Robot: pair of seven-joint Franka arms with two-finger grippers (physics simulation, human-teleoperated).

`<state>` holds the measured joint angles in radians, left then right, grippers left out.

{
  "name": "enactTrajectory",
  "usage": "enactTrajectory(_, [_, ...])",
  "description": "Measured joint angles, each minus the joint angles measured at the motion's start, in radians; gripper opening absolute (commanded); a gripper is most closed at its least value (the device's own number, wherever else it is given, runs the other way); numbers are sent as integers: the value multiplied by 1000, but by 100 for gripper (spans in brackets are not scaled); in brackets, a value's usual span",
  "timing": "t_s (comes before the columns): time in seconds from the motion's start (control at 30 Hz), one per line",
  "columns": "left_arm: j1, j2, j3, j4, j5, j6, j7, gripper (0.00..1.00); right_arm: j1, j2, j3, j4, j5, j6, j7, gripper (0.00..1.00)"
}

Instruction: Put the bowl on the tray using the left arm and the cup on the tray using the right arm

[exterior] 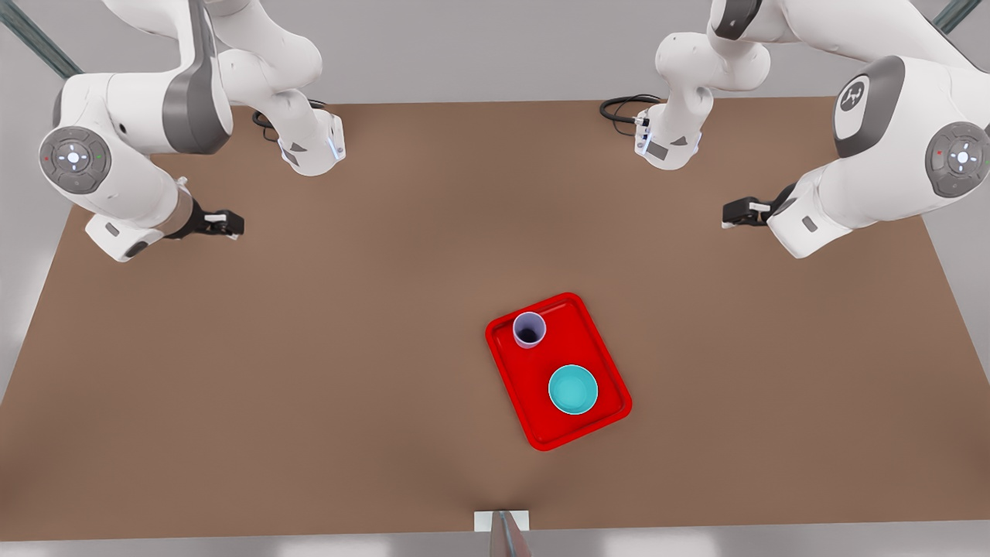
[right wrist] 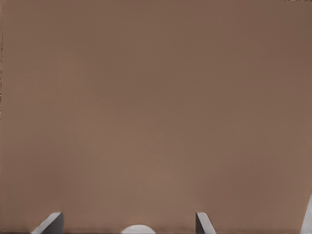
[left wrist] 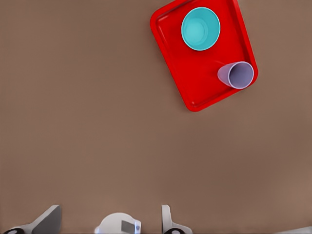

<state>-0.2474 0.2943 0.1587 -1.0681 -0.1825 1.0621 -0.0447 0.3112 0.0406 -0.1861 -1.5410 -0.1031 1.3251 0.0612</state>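
Note:
The red tray (exterior: 541, 422) lies on the brown table, toward the front view's right of centre. Inside it the teal bowl (exterior: 573, 389) sits upright at the near end. The lavender cup (exterior: 529, 329) stands upright at the far end. In the left wrist view, tray (left wrist: 195, 78), bowl (left wrist: 200, 29) and cup (left wrist: 236, 75) lie well away from the fingers. My left gripper (exterior: 736, 213) hangs at the front view's right, open and holding nothing, away from the tray (left wrist: 108, 222). My right gripper (exterior: 228, 224) waits at the front view's left, open over bare table (right wrist: 126, 223).
Both arm bases (exterior: 313, 147) (exterior: 669, 147) stand at the table's far edge with black cables beside them. A small white mount (exterior: 501, 522) sits at the near edge. Bare brown table (exterior: 309, 371) surrounds the tray on all sides.

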Motion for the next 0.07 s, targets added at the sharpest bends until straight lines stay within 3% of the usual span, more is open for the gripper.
enactTrajectory(0.07, [0, 0, 1, 0, 0, -4, 0, 100, 17, 0, 0, 2, 0, -6, -14, 100])
